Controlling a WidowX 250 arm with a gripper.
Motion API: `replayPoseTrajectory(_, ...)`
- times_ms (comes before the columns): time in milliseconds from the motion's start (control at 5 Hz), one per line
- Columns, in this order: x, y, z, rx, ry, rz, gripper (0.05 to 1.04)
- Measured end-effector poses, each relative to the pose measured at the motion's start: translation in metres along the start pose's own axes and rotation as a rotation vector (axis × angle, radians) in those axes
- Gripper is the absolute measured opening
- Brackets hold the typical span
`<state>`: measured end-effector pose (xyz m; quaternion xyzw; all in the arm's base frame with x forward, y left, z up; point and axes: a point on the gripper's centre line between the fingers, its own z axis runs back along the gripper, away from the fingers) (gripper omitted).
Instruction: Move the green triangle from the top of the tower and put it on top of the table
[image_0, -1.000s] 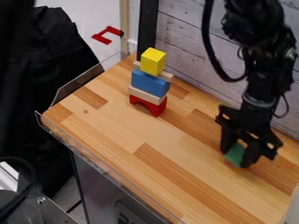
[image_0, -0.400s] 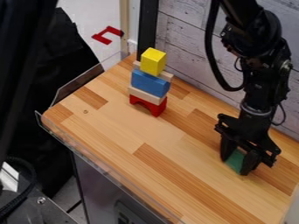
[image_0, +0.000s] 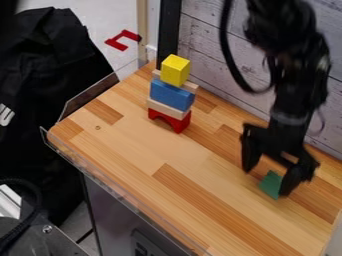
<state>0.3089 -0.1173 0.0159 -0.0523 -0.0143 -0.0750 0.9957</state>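
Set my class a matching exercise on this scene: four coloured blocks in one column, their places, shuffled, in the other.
Column 1
1. Yellow rectangular block
2. Blue oblong block
3. Red arched block
4. Green triangular block

Column 2
A. At the bottom of the tower
B. On the wooden table, apart from the tower
C. At the top of the tower
D. Between two pale blocks

Right pairs: 1-C, 2-D, 3-A, 4-B

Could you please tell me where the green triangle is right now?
In the camera view, the green triangle is on the table toward the picture's right, between the open fingers of the gripper.
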Motion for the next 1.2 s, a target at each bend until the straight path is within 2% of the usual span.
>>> replayPoseTrajectory(200,-0.008,0.007,0.037,0.034,-0.042,0.045,1.0)
replayPoseTrajectory(400,-0.014,0.023,0.06,0.077,-0.045,0.093,1.0)
replayPoseTrajectory(600,-0.022,0.04,0.068,0.122,-0.003,0.134,1.0)
replayPoseTrajectory(800,-0.021,0.06,0.074,0.155,0.002,0.175,1.0)
replayPoseTrajectory(1000,-0.023,0.072,0.075,0.162,0.014,0.211,1.0)
replayPoseTrajectory(1200,-0.022,0.077,0.075,0.128,0.01,0.217,1.0)
